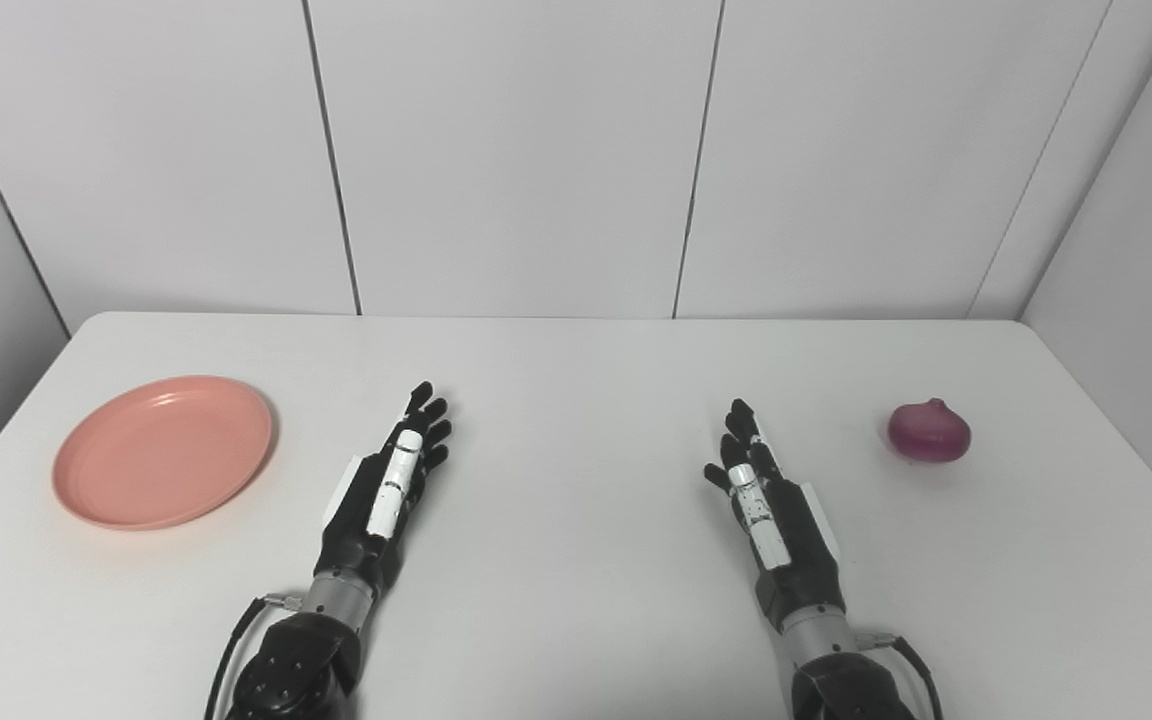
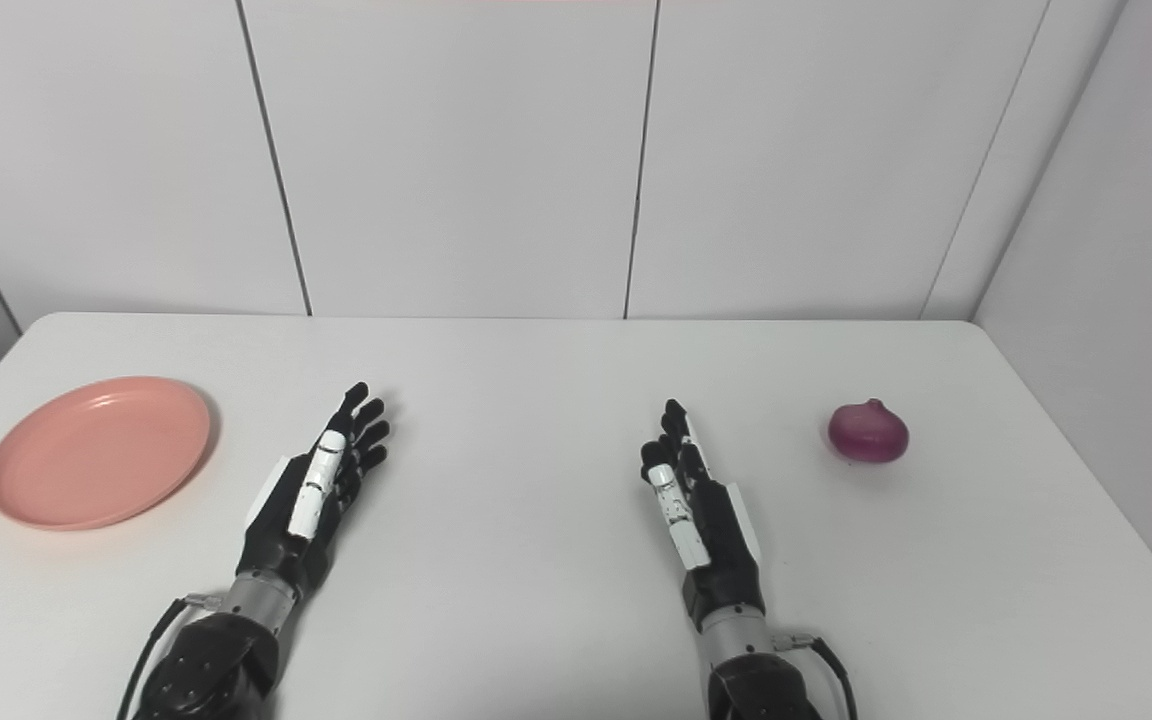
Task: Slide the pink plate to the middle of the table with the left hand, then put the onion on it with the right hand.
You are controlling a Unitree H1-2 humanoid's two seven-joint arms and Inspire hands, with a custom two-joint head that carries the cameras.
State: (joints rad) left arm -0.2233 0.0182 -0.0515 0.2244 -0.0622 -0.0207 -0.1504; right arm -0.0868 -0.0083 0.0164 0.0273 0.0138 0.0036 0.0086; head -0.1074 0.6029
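Pink plate (image 1: 164, 451) first, since the opening move belongs to it: it lies flat near the left edge of the bench (image 1: 576, 600), off to the left of the left hand (image 1: 391, 490) and about level with its fingertips, apart from it with bare bench between. That left hand rests empty, fingers stretched forward and a little apart, pointing toward the far edge, so I judge it must swing sideways to reach the plate's rim. The right hand (image 1: 766, 500) lies the same way, empty and extended, nearer the bench's middle than the onion (image 1: 928, 431). The purple onion sits near the right edge, to that hand's right and slightly farther back, untouched.

The right eye view shows more of the bench's right side and front right corner; the left eye view shows more bench to the left of the plate.
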